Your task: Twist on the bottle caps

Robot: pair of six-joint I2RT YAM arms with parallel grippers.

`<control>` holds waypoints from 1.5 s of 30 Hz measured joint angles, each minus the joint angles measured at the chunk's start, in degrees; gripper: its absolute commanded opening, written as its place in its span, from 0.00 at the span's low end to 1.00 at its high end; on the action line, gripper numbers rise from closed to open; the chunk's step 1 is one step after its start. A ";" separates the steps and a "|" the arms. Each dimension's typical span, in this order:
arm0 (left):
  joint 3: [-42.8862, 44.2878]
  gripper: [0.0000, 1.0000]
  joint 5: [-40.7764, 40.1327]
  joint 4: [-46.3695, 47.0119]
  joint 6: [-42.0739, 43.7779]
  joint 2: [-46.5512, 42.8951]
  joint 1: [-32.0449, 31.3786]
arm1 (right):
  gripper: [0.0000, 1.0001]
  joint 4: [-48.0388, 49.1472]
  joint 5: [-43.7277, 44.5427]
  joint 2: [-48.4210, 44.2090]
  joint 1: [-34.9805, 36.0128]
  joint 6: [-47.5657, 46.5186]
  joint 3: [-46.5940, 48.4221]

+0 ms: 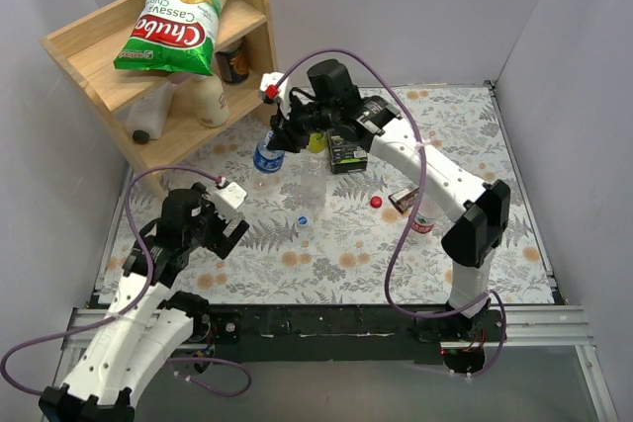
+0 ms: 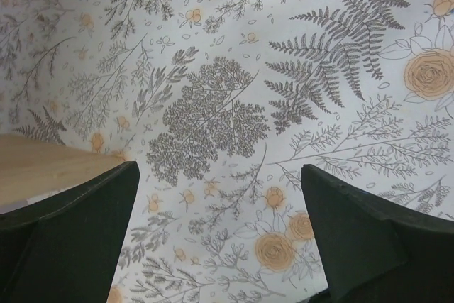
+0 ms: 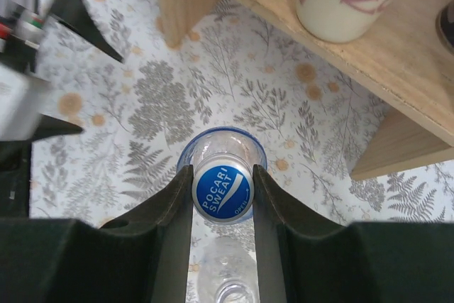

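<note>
My right gripper (image 3: 223,175) is shut on a blue bottle cap (image 3: 223,194) printed POCARI SWEAT, which sits on the neck of the upright blue-labelled bottle (image 1: 266,157). In the top view that gripper (image 1: 281,135) stands over the bottle by the shelf. An unlabelled clear bottle (image 3: 227,274) stands open-necked just to the right of the blue-labelled one. On the cloth lie a second blue cap (image 1: 302,219) and a red cap (image 1: 376,202). A red-and-white-labelled bottle (image 1: 421,223) lies partly under the right forearm. My left gripper (image 2: 220,196) hangs open over bare cloth and holds nothing.
A wooden shelf (image 1: 99,56) at the back left carries a green chips bag (image 1: 178,22), cream-white bottles (image 1: 210,98) and a dark jar (image 1: 235,63). A black box (image 1: 346,152) and a yellow bottle (image 1: 316,141) sit behind the right gripper. Grey walls enclose the table.
</note>
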 measured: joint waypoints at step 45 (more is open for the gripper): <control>-2.71 0.98 7.26 -7.08 -4.28 -6.80 10.32 | 0.72 -3.41 14.08 14.23 3.43 -1.40 6.03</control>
